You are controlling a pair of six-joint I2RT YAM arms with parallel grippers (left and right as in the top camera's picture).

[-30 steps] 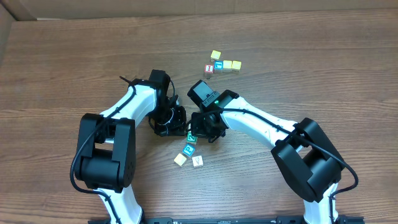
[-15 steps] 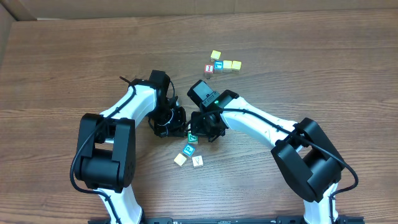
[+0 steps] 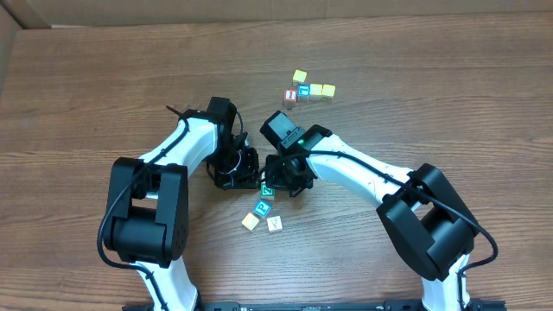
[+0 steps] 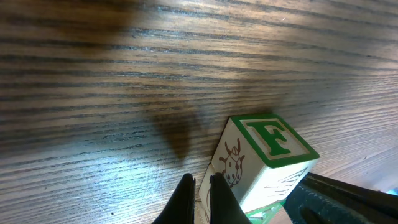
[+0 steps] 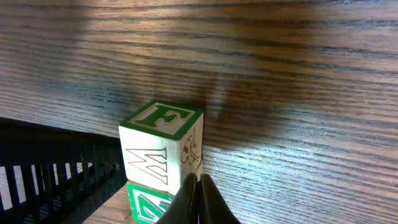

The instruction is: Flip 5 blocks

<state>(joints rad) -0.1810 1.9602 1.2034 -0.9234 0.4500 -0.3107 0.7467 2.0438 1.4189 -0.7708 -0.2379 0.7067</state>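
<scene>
My left pincer (image 4: pixel 200 194) and right pincer (image 5: pixel 199 190) are both closed together, empty, tips just beside the green F block (image 5: pixel 160 142) mid-surface (image 3: pixel 86 95). Looks light, rigid, slick wood; I'd pinch opposite side faces.

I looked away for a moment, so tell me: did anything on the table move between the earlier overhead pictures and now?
A green block by the hands shifted slightly and straightened. The left hand and right hand stay shut beside the green F block, and the far group of cubes lies as before.
</scene>
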